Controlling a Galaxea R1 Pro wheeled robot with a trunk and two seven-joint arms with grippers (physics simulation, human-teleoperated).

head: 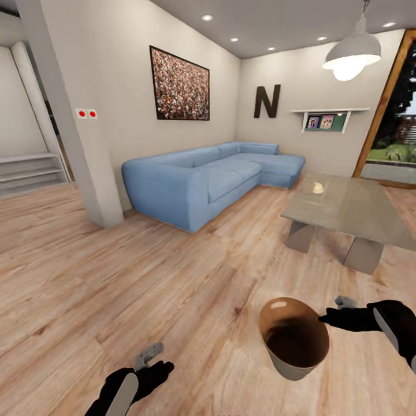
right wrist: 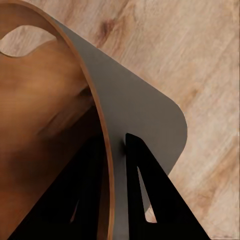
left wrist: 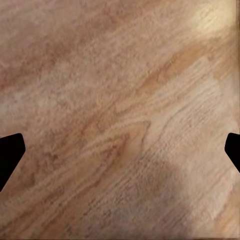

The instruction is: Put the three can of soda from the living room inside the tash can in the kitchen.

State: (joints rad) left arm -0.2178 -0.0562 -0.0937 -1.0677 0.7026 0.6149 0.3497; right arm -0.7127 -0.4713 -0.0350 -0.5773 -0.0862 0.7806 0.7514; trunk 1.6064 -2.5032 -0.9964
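Right hand (head: pixel 327 316): you have it clamped on the rim of the tash can (head: pixel 294 341), 1 finger inside the brown wall and 1 outside on the grey wall; the right wrist view shows the wall pinched between them (right wrist: pixel 115 165).
Room: you are in the living room with its wood plank floor (head: pixel 173 277), and the blue sofa (head: pixel 202 179) stands well ahead against the far wall.
Counter (head: pixel 346 205): the low glass-topped counter sits near, ahead and to your right; I see no soda cans on it or anywhere else in these views.
Tash can: it hangs low over the floor at your right, tilted, mouth toward the head camera, and looks empty inside.
Step in hand: by my judgement you are carrying the bin while looking for the 3 cans; keep it low and as level as you can, since a rim pinch lets it swing and slip.
Advice: turn the base slowly, and steer the bin wide of the counter's edge and legs.
Left hand (head: pixel 151 353): fingers apart and holding nothing, hovering over bare floor; keep it free for picking cans.
Writing: 1 large dark letter "N" (head: pixel 267 101) on the far wall; nothing else is readable, and the bin carries no label.
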